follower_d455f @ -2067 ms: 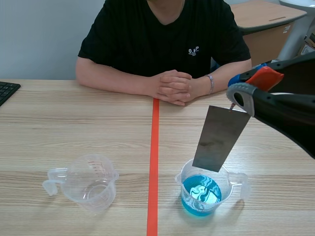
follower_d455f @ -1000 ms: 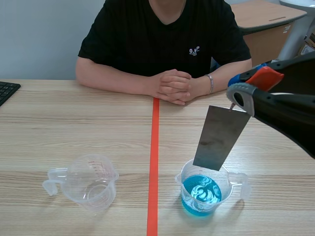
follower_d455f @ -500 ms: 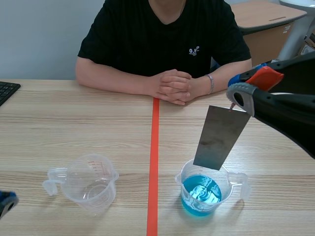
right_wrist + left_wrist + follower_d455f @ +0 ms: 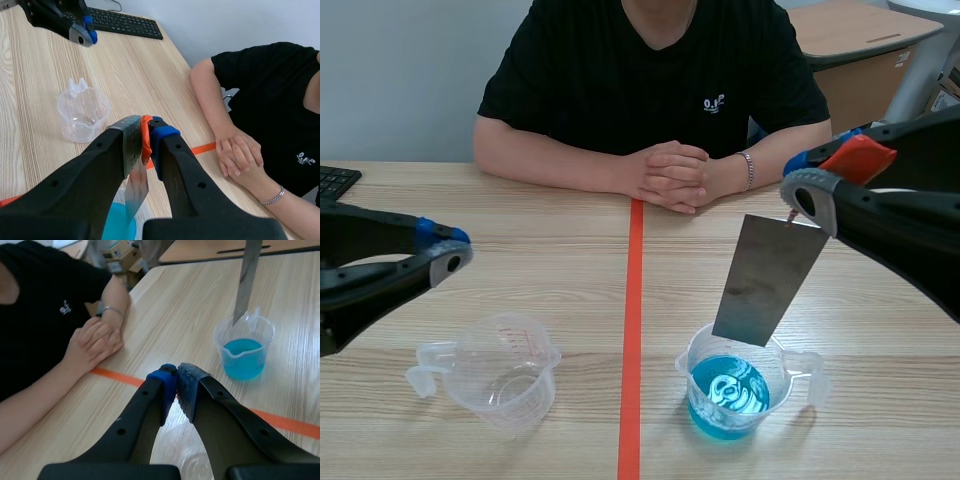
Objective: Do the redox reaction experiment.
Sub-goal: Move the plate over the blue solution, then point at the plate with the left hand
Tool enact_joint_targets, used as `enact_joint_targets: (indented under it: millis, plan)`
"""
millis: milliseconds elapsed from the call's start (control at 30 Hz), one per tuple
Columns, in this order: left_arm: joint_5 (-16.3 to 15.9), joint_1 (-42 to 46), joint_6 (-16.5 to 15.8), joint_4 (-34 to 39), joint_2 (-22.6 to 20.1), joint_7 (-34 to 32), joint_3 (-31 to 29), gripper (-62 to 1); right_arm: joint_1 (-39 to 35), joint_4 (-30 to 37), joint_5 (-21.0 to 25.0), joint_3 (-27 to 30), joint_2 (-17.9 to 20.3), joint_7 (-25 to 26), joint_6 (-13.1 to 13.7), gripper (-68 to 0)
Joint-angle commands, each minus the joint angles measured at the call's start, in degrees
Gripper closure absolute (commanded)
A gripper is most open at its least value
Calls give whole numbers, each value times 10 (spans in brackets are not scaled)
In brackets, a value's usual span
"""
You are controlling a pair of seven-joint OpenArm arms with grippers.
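A grey metal plate (image 4: 765,280) hangs upright from my right gripper (image 4: 807,200), which is shut on a red-orange clip holding the plate's top edge. Its lower edge sits at about rim height over a clear beaker of blue liquid (image 4: 728,393), right of the orange tape line. In the right wrist view the clip is pinched between the fingers of the right gripper (image 4: 145,136). An empty clear beaker (image 4: 506,368) stands left of the line. My left gripper (image 4: 448,250) hovers above and behind that beaker, shut on nothing. Ahead of the left gripper (image 4: 176,386) are the blue beaker (image 4: 243,351) and the plate (image 4: 247,275).
A person in a black shirt sits across the table with clasped hands (image 4: 670,177) resting on it near the tape line. A black keyboard (image 4: 335,183) lies at the far left edge, also seen as the keyboard (image 4: 122,22) behind my left arm.
My left arm has come up into the scene from the lower left and now hangs above the table's left side. The right arm and plate have stayed almost still.
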Motion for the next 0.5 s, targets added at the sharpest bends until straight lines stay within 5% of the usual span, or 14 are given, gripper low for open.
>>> enact_joint_targets:
  millis: [0,167,467]
  plan:
    - [-3,-39,1,1,20,9,39,-42,5,3,9,-1,6,10,-2,-15]
    - [1,-152,1,-14,79,56,146,-42,5,3,9,-1,6,10,-2,-15]
    - [61,-273,1,-79,207,104,258,-42,5,3,9,-1,6,10,-2,-15]
